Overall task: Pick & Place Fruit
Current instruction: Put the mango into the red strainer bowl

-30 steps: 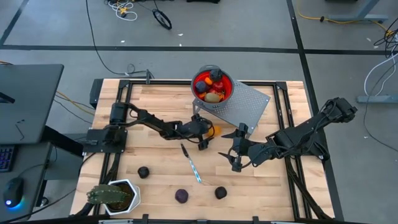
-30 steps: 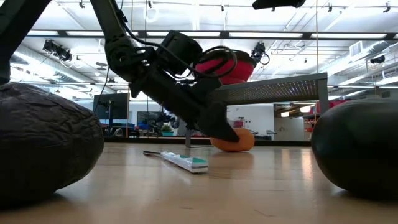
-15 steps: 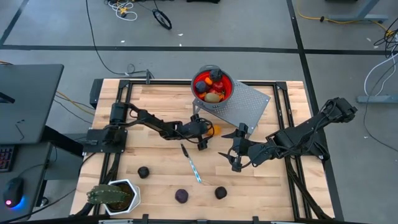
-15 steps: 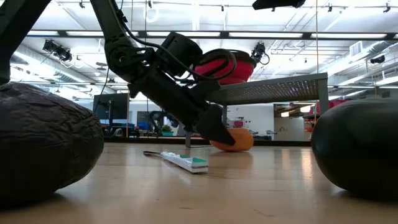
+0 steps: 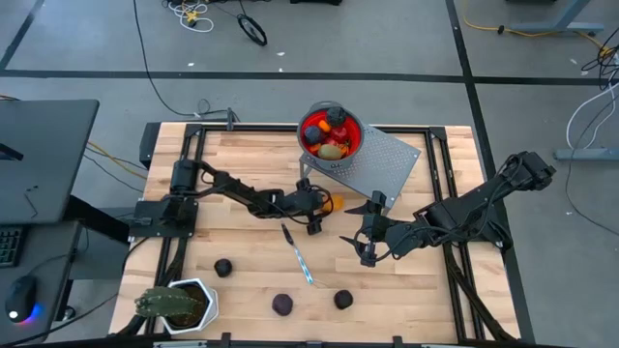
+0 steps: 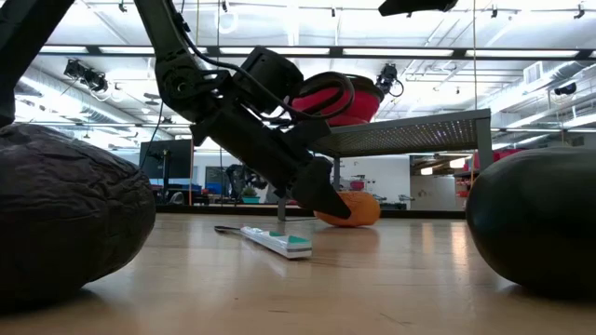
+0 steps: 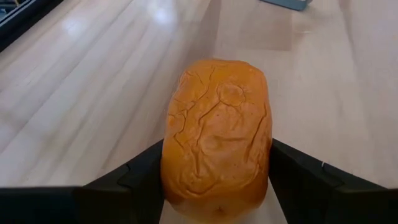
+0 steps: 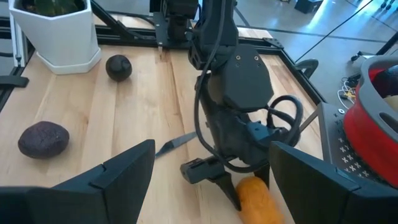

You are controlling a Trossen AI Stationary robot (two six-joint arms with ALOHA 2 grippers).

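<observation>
Left gripper (image 5: 326, 204) down at mid-table, fingers straddling the orange fruit (image 7: 216, 134); the wrist view shows a dark finger against each flank, so it reads as a grasp on the orange, which sits on the wood or barely off it (low view: cannot tell which). Step in hand, by my judgement: securing the grip before a carry to the red bowl (image 5: 353, 145), which stands near the far edge on a grey perforated tray (image 5: 387, 164) and already holds several fruits. To do it well: hold the fruit centred between the pads, squeeze only until firm since the skin looks soft and wrinkled, then lift straight up high enough to clear the bowl rim. Right gripper (image 5: 368, 230) waits near the table's middle, fingers spread, nothing in them. Three dark fruits (image 5: 281, 304) lie along the near edge; a knife (image 5: 299, 256) lies between.
</observation>
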